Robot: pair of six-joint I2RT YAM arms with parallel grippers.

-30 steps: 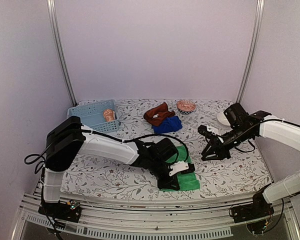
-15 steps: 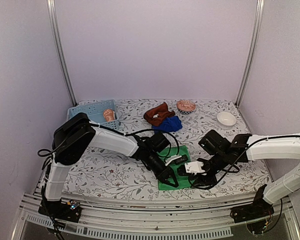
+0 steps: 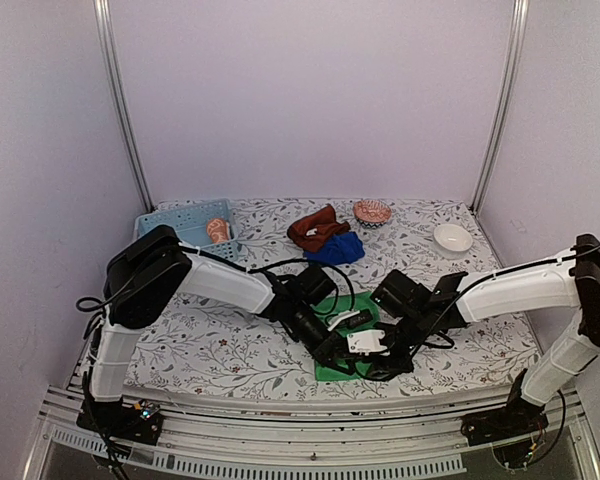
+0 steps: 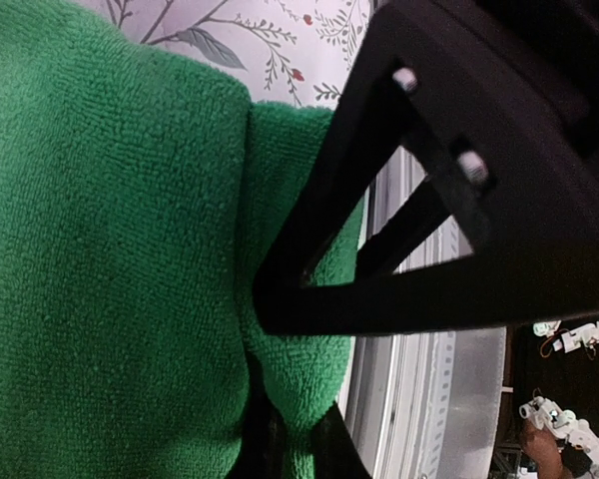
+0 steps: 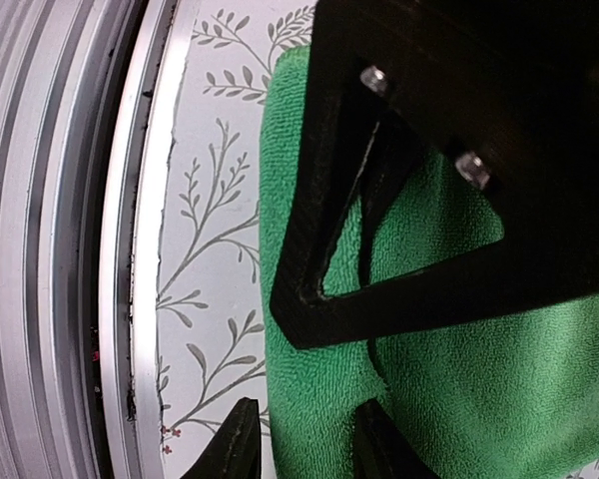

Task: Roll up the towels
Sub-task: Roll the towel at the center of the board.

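A plain green towel lies flat near the table's front edge, between both grippers. My left gripper is shut on a raised fold at the towel's near edge, with its two fingertips pinched together on the cloth. My right gripper hangs low over the towel's near right edge. It stands open, one finger over the printed tabletop and the other over the green cloth. A rust-brown towel lies crumpled on a deep blue towel at the back. An orange towel sits in the basket.
The light blue basket stands at the back left. A patterned bowl and a white bowl are at the back right. The metal front rail runs right beside the towel's near edge.
My right arm has swung from the back right down to the green towel's near edge, beside the left gripper. The left gripper has kept its hold and stayed almost in place.
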